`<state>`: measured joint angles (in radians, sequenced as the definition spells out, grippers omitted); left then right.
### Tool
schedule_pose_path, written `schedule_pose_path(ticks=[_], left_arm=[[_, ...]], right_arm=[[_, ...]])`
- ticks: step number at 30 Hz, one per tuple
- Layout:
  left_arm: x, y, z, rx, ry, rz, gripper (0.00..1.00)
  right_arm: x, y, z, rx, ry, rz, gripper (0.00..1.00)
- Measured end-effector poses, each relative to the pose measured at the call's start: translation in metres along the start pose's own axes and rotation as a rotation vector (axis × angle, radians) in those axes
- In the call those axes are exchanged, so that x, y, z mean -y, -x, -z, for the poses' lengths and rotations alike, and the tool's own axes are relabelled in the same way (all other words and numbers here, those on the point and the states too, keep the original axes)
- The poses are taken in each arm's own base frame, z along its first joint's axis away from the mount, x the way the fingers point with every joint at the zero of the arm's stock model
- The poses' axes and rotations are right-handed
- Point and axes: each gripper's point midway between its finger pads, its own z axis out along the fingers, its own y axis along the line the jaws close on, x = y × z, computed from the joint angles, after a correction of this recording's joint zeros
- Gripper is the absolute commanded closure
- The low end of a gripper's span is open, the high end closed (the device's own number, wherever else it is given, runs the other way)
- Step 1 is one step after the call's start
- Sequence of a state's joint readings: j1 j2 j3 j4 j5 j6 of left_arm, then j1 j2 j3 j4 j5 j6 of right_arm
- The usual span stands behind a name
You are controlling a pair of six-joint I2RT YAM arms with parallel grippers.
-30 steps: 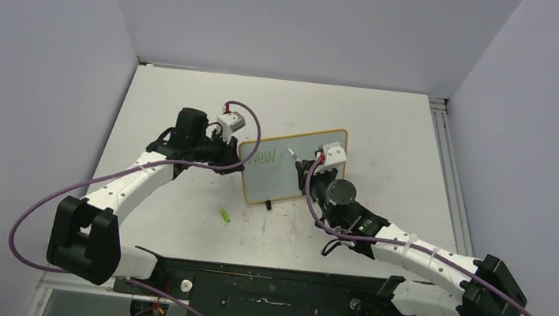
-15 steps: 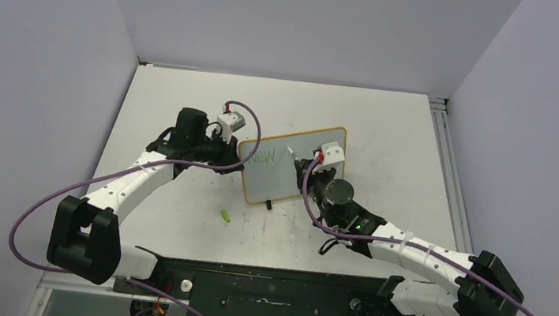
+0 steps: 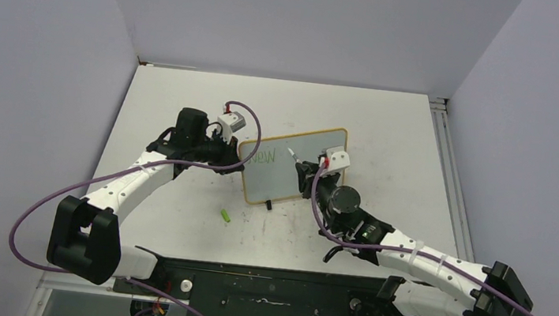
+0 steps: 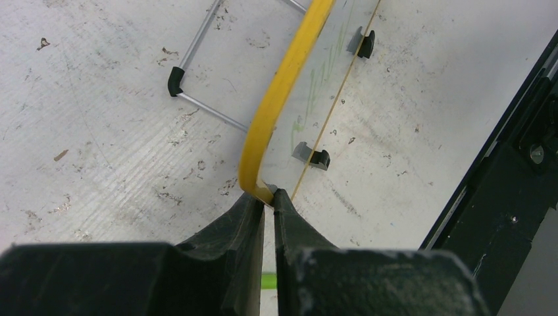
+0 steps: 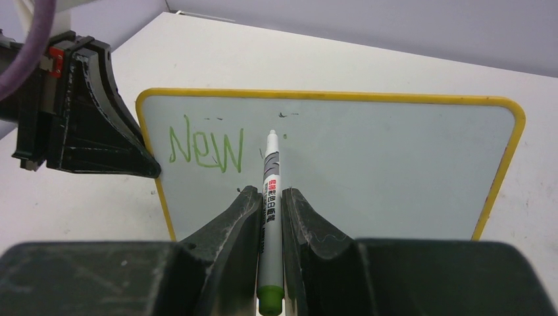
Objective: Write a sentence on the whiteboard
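Observation:
The whiteboard (image 3: pixel 291 171) stands tilted on the table in a yellow frame (image 5: pixel 329 96). Of the sentence, only the green word "New" (image 5: pixel 205 146) shows, at the board's upper left, and it is small in the top view (image 3: pixel 264 157). My left gripper (image 4: pixel 268 196) is shut on the frame's left side. My right gripper (image 5: pixel 270 192) is shut on a white marker (image 5: pixel 270 178) with a green end. The marker's tip (image 5: pixel 271 133) points at the board just right of "New". I cannot tell whether the tip touches the board.
A green marker cap (image 3: pixel 227 216) lies on the table in front of the board's left end. The board's wire stand (image 4: pixel 197 108) and black feet (image 4: pixel 314 157) rest on the scuffed tabletop. A black rail (image 3: pixel 270 284) runs along the near edge, and walls close in three sides.
The right arm's elbow and forearm have swung right and lower, while the wrist shifted slightly. The board, the writing and the left arm look unchanged.

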<state>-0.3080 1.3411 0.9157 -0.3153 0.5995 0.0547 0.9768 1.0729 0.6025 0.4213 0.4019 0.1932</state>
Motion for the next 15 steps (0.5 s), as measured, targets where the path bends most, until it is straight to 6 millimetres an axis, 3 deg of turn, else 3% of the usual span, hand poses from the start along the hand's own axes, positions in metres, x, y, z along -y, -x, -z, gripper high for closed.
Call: schedule_pose_path(ticks=[15], left_arm=[[0.0,0.0,0.0,0.0,-0.001,0.0,1.0]], right_arm=[[0.004,-0.031,-0.005,-0.079,-0.026,0.044,0.95]])
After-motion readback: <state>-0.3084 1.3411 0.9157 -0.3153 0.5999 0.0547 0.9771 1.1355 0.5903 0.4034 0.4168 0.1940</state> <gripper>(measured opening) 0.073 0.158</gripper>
